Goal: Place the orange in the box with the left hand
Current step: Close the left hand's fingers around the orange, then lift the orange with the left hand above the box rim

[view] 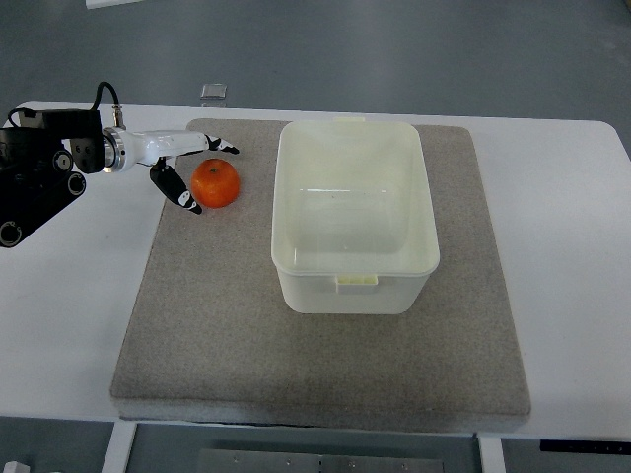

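The task was only at its beginning. The orange (215, 183) was seen resting on the grey mat (217, 325), not yet lifted and not yet in the box (353, 286). The left hand (187, 168) was found just beside it, on the side away from the box, with the fingers spread: one group of fingers (219, 145) was stretched past the far side of the fruit and another finger (180, 193) was placed at its near side. The fruit was therefore partly framed by the hand, but no firm grip could be confirmed; whether the near finger was touching the skin could not be told. Nothing was held.

The box stood beyond the orange from the hand, close to the fruit but apart from it, open at the top and empty as far as could be seen. The right hand was not in view.

It was judged that closing on the fruit, lifting, carrying over the box wall and releasing were all left to be done.
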Controlling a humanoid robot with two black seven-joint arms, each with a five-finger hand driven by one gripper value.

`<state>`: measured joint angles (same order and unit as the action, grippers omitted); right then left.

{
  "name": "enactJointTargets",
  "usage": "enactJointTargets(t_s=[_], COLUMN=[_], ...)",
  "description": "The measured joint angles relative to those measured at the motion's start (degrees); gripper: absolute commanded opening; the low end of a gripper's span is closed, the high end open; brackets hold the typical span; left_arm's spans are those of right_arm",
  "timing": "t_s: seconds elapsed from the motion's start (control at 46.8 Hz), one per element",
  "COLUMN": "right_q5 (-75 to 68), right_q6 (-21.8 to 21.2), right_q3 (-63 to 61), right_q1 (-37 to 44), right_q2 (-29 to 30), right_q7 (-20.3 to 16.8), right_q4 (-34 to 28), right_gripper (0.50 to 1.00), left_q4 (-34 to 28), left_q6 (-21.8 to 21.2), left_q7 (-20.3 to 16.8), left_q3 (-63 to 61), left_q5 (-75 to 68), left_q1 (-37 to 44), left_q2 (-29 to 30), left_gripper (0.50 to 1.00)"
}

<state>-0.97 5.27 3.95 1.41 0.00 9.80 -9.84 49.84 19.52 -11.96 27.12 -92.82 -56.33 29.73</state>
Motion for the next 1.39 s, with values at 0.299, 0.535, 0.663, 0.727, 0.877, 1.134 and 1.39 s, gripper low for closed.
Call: enactJointTargets(t_s=[0.299, 0.535, 0.663, 0.727, 0.877, 1.134, 1.39], right_q5=[0.00, 0.00, 0.00, 0.00, 0.00, 0.00, 0.00], right_q6=[0.00, 0.00, 0.00, 0.00, 0.00, 0.00, 0.00], right_q3=[0.00, 0.00, 0.00, 0.00, 0.00, 0.00, 0.00], right_q1=[-0.01, 0.00, 0.00, 0.00, -0.01, -0.01, 0.00], right_q2=[0.00, 0.00, 0.00, 0.00, 0.00, 0.00, 0.00], right_q7=[0.02, 0.03, 0.03, 0.00, -0.03, -0.02, -0.01], right_q4=[0.00, 0.00, 0.00, 0.00, 0.00, 0.00, 0.00], right_gripper=[0.932, 0.932, 0.932, 0.932, 0.932, 0.932, 0.932], left_q4=[-0.86, -1.29, -1.32, -1.36, -1.34, -1.14, -0.41], left_q6=[-0.01, -0.01, -0.01, -0.01, -0.01, -0.01, 0.06], left_q7=[0.33, 0.61, 0.63, 0.62, 0.69, 0.63, 0.61], left_q3=[0.02, 0.02, 0.03, 0.04, 0.04, 0.04, 0.98], left_q5=[-1.21, -2.65, -3.23, -3.30, -3.78, -6.00, -5.12], left_q1=[0.06, 0.01, -0.01, -0.02, -0.02, -0.62, -3.82], left_q2=[-1.78, -1.91, -1.99, -2.38, -2.49, -2.25, -0.12], left_gripper=[0.956, 0.876, 0.814, 0.767, 0.510, 0.500, 0.500])
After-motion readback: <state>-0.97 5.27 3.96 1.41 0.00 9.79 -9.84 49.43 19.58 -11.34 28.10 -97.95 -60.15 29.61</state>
